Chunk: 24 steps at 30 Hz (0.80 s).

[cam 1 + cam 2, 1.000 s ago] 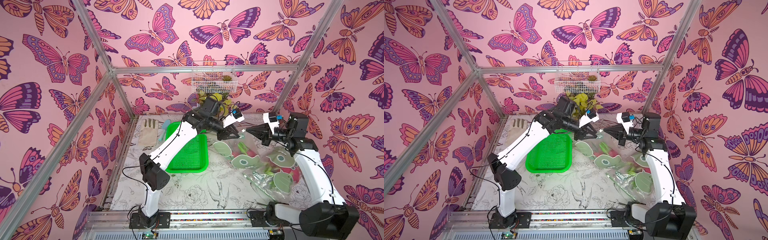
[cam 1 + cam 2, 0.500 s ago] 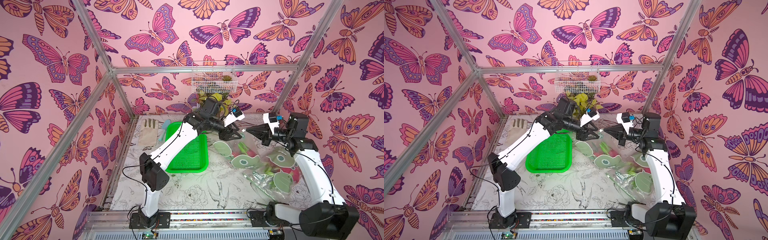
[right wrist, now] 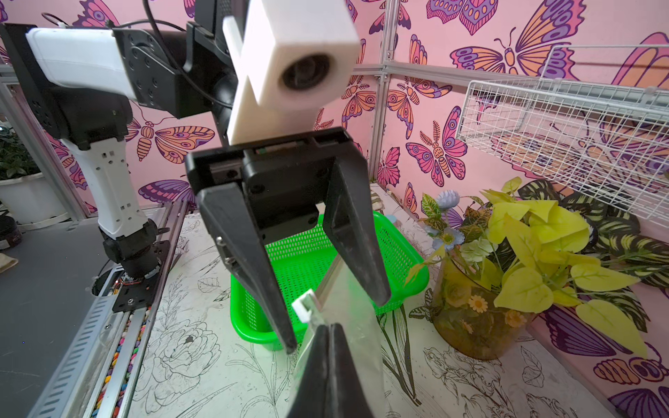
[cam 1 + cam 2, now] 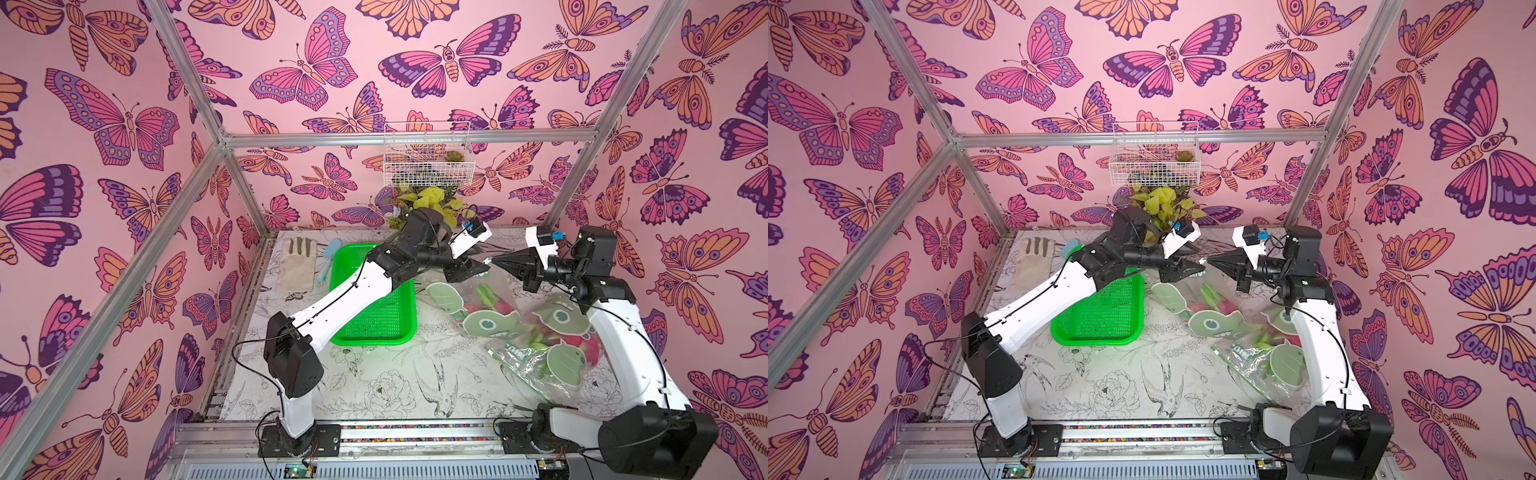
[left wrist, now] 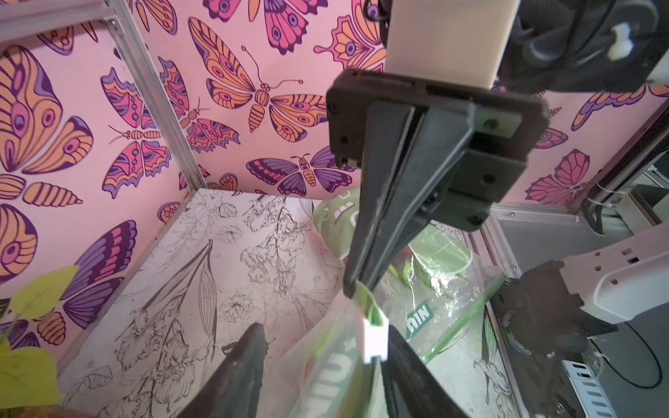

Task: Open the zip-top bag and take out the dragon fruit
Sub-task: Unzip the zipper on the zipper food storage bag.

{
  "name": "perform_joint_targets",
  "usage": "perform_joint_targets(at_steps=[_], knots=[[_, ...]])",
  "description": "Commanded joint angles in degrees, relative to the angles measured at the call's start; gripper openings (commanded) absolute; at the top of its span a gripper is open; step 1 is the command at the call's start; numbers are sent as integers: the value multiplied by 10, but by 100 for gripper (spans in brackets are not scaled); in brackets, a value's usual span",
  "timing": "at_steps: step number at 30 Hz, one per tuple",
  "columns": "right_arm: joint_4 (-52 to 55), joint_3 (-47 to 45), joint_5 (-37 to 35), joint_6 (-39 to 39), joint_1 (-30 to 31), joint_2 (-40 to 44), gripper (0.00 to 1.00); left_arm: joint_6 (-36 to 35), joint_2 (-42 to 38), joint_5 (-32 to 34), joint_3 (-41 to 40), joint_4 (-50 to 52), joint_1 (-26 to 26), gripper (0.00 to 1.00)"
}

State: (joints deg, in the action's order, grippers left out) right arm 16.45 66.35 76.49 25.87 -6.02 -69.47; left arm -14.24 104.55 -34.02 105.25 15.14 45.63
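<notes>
The clear zip-top bag (image 4: 505, 332) (image 4: 1229, 332), printed with green monsters, lies at the table's right with its top corner lifted. Dragon fruit (image 4: 593, 345) (image 4: 1224, 308) shows red and green through the plastic, inside the bag. My right gripper (image 4: 493, 262) (image 3: 330, 330) is shut on the bag's top edge (image 5: 362, 289). My left gripper (image 4: 478, 266) (image 5: 325, 329) faces it, open, its fingers (image 3: 278, 311) standing on either side of the bag's white slider (image 5: 374, 338) (image 3: 304, 305). The slider lies close against one finger.
A green mesh basket (image 4: 376, 307) sits mid-table under my left arm. A glove (image 4: 297, 266) and a blue trowel (image 4: 330, 257) lie at the back left. A potted plant (image 3: 506, 253) stands at the back, below a wire wall basket (image 4: 428, 164).
My left gripper's jaws stand wider apart than a second ago, and its wrist has tipped up slightly at the bag's corner. The right arm has not moved.
</notes>
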Motion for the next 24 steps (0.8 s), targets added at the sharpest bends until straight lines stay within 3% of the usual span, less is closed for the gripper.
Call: perform_joint_targets(at_steps=[1,12,18,23,24], knots=[[-3,-3,2,-3,0,13,0,11,-18,1,-12,-34,-1,46],[0,-1,2,-1,0,13,0,8,-20,-11,-17,-36,-1,26],[5,0,-1,2,0,10,0,11,-22,-39,-17,-33,-2,7],[39,16,-13,23,-1,9,0,14,-23,-67,-12,-18,-8,0],[50,21,-11,29,-2,9,5,11,-23,-68,-12,-13,-8,0]])
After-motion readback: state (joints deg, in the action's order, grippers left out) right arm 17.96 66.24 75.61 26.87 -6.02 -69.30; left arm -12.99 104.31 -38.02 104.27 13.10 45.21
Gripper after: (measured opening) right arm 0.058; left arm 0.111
